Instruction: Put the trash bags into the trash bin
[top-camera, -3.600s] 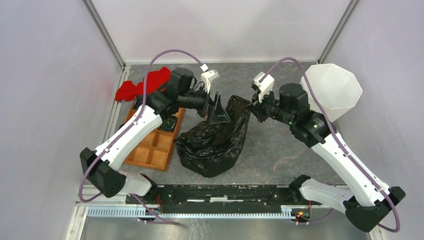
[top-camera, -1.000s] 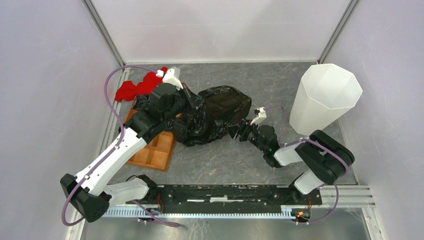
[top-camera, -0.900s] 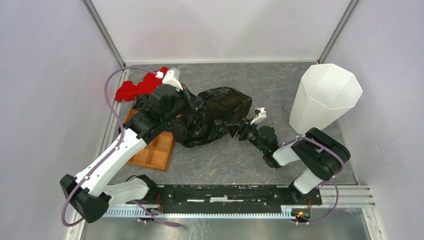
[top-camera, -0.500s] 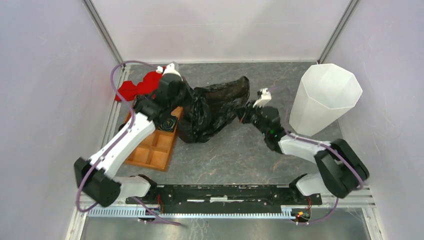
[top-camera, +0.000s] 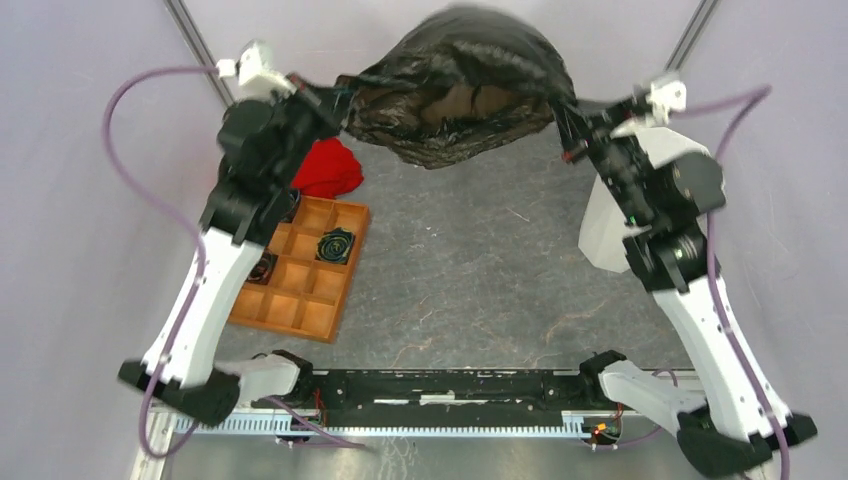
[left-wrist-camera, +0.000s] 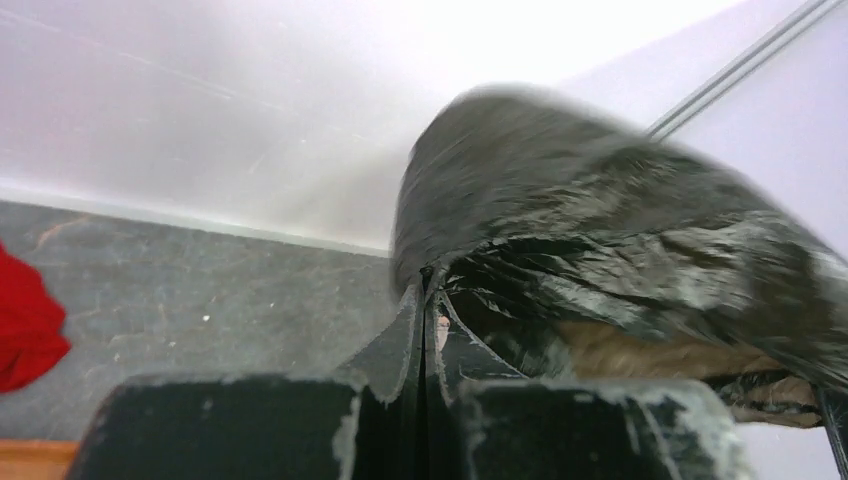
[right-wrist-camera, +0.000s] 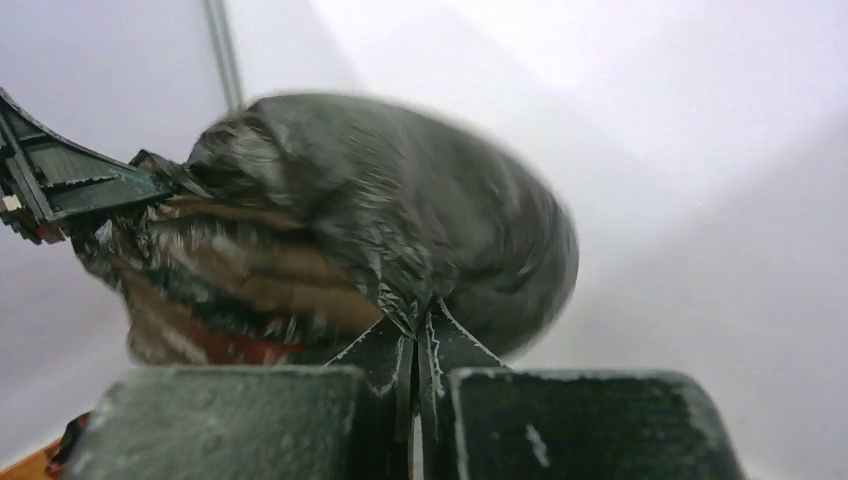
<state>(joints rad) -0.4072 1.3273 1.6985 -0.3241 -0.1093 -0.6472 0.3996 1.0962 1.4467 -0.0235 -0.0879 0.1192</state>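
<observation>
A glossy black trash bag (top-camera: 455, 85) hangs high above the table, stretched between both grippers. My left gripper (top-camera: 338, 100) is shut on its left edge, and the left wrist view shows the fingertips (left-wrist-camera: 412, 325) pinching the film of the bag (left-wrist-camera: 600, 240). At the bag's right edge, my right gripper (top-camera: 563, 112) is shut on the plastic, with the bag (right-wrist-camera: 400, 210) bulging ahead of its pads (right-wrist-camera: 450, 345). The white trash bin (top-camera: 600, 235) stands at the right, mostly hidden behind my right arm.
A red cloth (top-camera: 325, 168) lies on the grey table just beyond an orange compartment tray (top-camera: 300, 300) at the left. White walls with metal corner posts (top-camera: 190, 30) close in the back and sides.
The right gripper closed on the bag's edge. Both arms then rose and spread, lifting the bag off the table and stretching it. The red cloth now lies uncovered.
</observation>
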